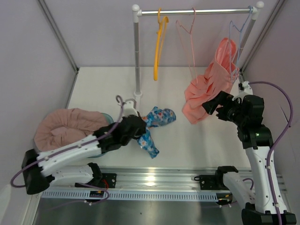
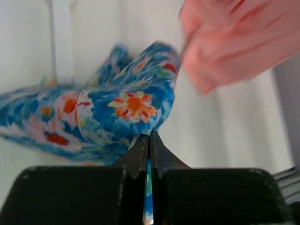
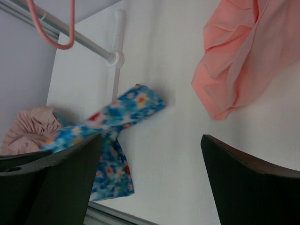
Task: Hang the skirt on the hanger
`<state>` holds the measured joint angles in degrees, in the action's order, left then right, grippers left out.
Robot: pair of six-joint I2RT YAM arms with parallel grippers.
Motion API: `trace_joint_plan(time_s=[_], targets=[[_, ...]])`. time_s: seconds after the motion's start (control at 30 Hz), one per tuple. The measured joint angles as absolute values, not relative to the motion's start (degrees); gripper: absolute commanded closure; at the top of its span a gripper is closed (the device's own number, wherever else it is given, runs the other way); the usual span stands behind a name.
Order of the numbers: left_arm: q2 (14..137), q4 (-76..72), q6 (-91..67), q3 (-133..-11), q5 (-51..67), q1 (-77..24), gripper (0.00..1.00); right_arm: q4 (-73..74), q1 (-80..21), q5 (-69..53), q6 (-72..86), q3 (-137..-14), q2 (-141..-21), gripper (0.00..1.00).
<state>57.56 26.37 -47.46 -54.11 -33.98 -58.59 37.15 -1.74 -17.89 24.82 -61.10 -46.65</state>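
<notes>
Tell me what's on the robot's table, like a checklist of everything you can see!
Surface: white table, bare in the middle.
Job's things: floral skirt crumpled near the rack post; yellow hanger and pink hanger empty on the rail.
Clutter: dusty-pink cloth heap at the left edge; coral garment hanging at the right.
Grippers: left gripper shut on the floral skirt; right gripper open, holding nothing.
Cables: purple cables loop off both arms.
Surroundings: pale lilac walls.
</notes>
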Motion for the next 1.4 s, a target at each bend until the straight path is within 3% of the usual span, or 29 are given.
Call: trace_joint_plan(time_s=[0.03, 0.1, 0.13, 0.23, 0.6, 0.77, 0.9, 1.07, 1.13, 1.4], targets=[[59.96, 23.79, -48.42, -50.17, -32.12, -58.78, 0.77, 37.06, -2.37, -17.82, 24.82, -60.31, -46.26, 0.07], [66.59, 20.10, -49.87, -43.86, -27.73, -58.89, 0.67, 36.64, -4.10, -17.37, 24.88, -57.95, -45.41, 0.08], [69.54, 19.14, -50.15, -41.67, -25.87, -58.96, 0.57, 36.53, -5.39, -16.91, 25.04, -56.47, -45.01, 0.08], [72.79, 17.91, -50.24, -38.94, -22.04, -59.02, 0.43, 36.10, -12.05, -13.96, 25.76, -51.46, -44.45, 0.07], [58.46, 19.62, -54.35, -38.11, -26.81, -57.93, 0.38, 28.40, -32.10, -2.17, 32.03, -39.88, -52.42, 0.11], [52.53, 20.67, -57.63, -32.73, -27.29, -57.41, 0.33, 22.76, -42.41, 2.90, 35.03, -38.46, -59.81, 0.08], [54.41, 20.40, -58.08, -30.55, -26.11, -54.52, 0.31, 17.85, -42.46, 5.50, 36.01, -38.54, -65.89, 0.06], [58.30, 16.97, -58.06, -28.03, -21.23, -48.71, 0.32, 14.06, -43.42, 6.28, 36.47, -39.35, -72.71, 0.12], [59.00, 15.27, -58.08, -26.48, -19.59, -47.72, 0.33, 13.17, -45.87, 6.50, 36.71, -39.33, -73.97, 0.19], [64.66, 8.75, -58.02, -23.75, -13.91, -46.41, 0.35, 7.31, -56.42, 6.63, 40.47, -36.49, -76.62, 0.23]])
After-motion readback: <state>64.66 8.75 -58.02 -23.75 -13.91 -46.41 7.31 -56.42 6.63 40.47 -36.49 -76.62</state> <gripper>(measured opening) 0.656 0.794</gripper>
